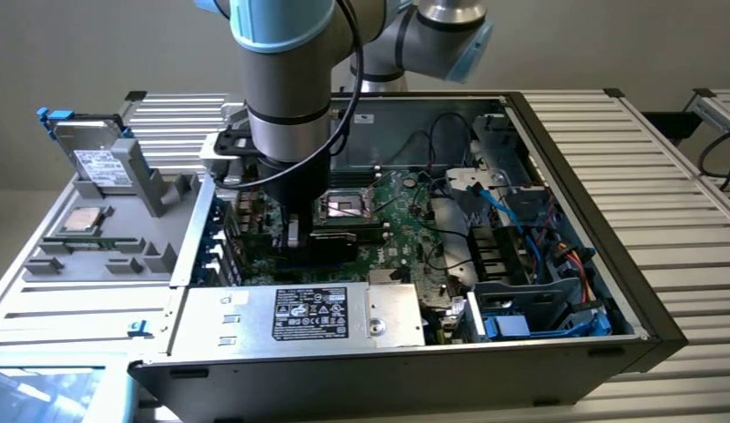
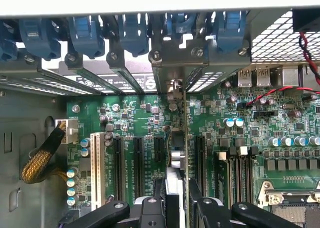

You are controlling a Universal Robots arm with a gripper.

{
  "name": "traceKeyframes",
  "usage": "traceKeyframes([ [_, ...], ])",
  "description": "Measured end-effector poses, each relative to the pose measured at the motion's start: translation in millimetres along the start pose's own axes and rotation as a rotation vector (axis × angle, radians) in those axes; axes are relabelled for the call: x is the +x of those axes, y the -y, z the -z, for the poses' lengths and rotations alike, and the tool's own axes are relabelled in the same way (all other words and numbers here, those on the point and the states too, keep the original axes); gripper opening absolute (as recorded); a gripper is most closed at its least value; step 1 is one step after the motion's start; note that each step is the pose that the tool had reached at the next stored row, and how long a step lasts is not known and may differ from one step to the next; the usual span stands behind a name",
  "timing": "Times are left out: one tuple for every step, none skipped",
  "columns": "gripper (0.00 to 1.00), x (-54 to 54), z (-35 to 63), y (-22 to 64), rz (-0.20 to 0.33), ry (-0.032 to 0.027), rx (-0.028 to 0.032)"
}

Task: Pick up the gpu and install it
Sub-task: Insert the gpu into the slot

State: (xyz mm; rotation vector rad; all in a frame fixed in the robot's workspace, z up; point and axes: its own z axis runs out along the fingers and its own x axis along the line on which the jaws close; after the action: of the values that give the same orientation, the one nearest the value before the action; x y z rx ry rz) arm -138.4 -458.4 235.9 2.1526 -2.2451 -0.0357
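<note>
My gripper (image 1: pixel 297 236) reaches straight down into the open computer case (image 1: pixel 577 132), over the green motherboard (image 1: pixel 400 229). In the wrist view the gripper (image 2: pixel 175 188) is shut on the gpu (image 2: pixel 176 158), which I see edge-on as a thin upright card between the two black fingers (image 2: pixel 158 194). The card runs from the fingers toward the rear wall of the case, and its silver bracket end (image 2: pixel 173 85) meets the slot openings there. It lines up with the black expansion slots (image 2: pixel 137 158). Whether its lower edge sits in a slot is hidden.
Blue slot latches (image 2: pixel 132 33) line the rear wall. A CPU socket (image 1: pixel 341 207) and memory slots (image 2: pixel 240 168) lie beside the card. The power supply (image 1: pixel 330 313) sits along the near edge of the case, with cables (image 1: pixel 506 211) at the exterior view's right. A grey tray (image 1: pixel 165 194) outside holds a drive (image 1: pixel 100 163).
</note>
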Motion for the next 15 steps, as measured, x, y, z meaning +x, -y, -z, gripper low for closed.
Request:
traceKeyframes([
  [0.29,0.0,-0.2,-0.2,0.000,0.0001,0.0005],
  [0.29,0.0,-0.5,-0.7,0.000,0.0002,0.0017],
  [0.29,0.0,-0.7,-1.0,0.000,0.0001,0.0030],
  [0.29,0.0,-0.7,-1.0,0.000,0.0001,0.0032],
  [0.29,0.0,-0.7,-1.0,0.000,0.0001,0.0033],
  [0.29,0.0,-0.7,-1.1,0.000,0.0001,0.0034],
  [0.29,0.0,-0.8,-1.2,0.000,0.0002,0.0035],
  [0.29,0.1,-1.0,-1.2,0.000,0.0004,0.0036],
  [0.29,0.2,-1.5,-1.2,0.000,0.0005,0.0039],
  [0.29,0.2,-1.9,-1.5,0.000,0.0004,0.0055],
  [0.29,0.2,-1.9,-1.5,0.000,0.0002,0.0061],
  [0.29,0.2,-1.9,-1.5,0.000,0.0002,0.0062],
  [0.29,0.2,-1.9,-1.5,0.000,0.0002,0.0064],
  [0.29,0.2,-1.9,-1.5,0.000,0.0002,0.0064],
  [0.29,0.2,-1.9,-1.5,0.000,0.0003,0.0064],
])
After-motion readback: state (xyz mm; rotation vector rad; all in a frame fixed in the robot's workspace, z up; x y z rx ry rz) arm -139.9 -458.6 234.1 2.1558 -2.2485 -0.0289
